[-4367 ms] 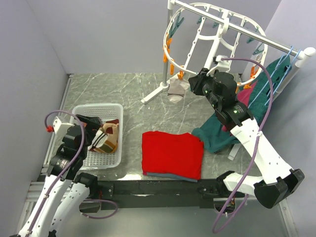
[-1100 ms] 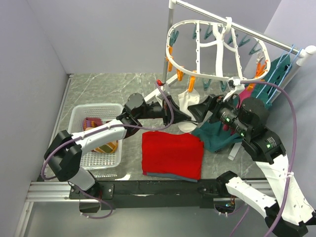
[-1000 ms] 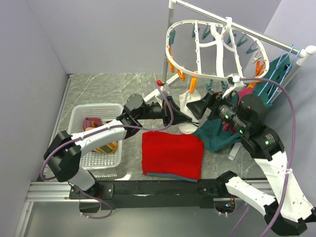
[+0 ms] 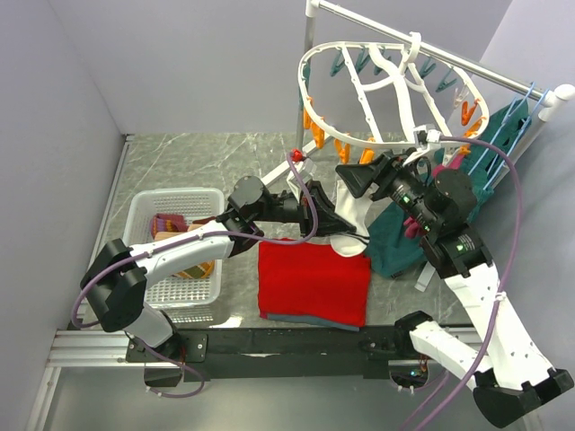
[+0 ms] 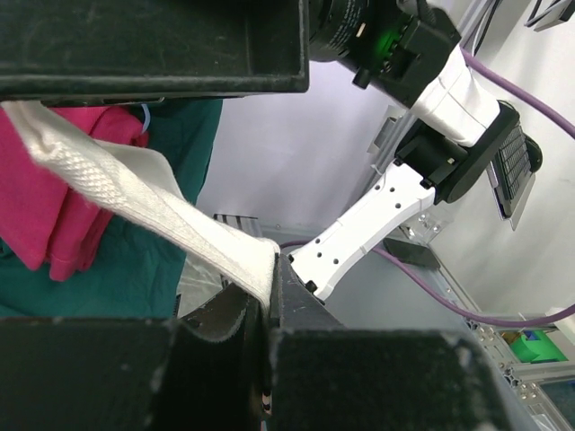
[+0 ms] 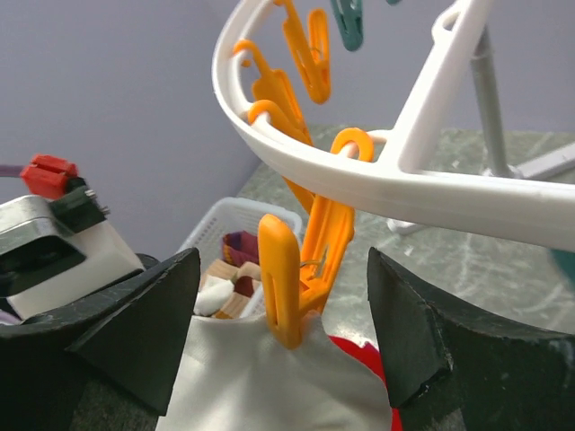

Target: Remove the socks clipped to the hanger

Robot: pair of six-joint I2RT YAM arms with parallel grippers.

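One whitish sock [image 4: 350,214] hangs from an orange peg [image 6: 282,285] of the white oval hanger [image 4: 395,85], whose frame [image 6: 359,175] crosses the right wrist view. My right gripper [image 6: 283,310] is open, one finger on each side of that peg, touching neither side. The sock [image 6: 269,386] spreads below the peg. My left gripper [image 5: 269,280] is shut on the sock's lower end [image 5: 162,211], which runs taut up to the left. Seen from above, the left gripper [image 4: 346,232] sits just below the right gripper [image 4: 352,177]. Other socks [image 4: 184,256] lie in the basket.
A white slotted basket [image 4: 144,206] stands at the left. A folded red cloth [image 4: 314,278] lies at the front middle. Teal and pink garments [image 4: 395,244] hang on blue hangers at the right. The rack's pole [image 4: 310,90] and foot stand behind the hanger.
My right gripper has risen and moved left to straddle the orange peg, its jaws much wider. The left gripper rose, moved right and shut on the sock's end. The hanger has swung.
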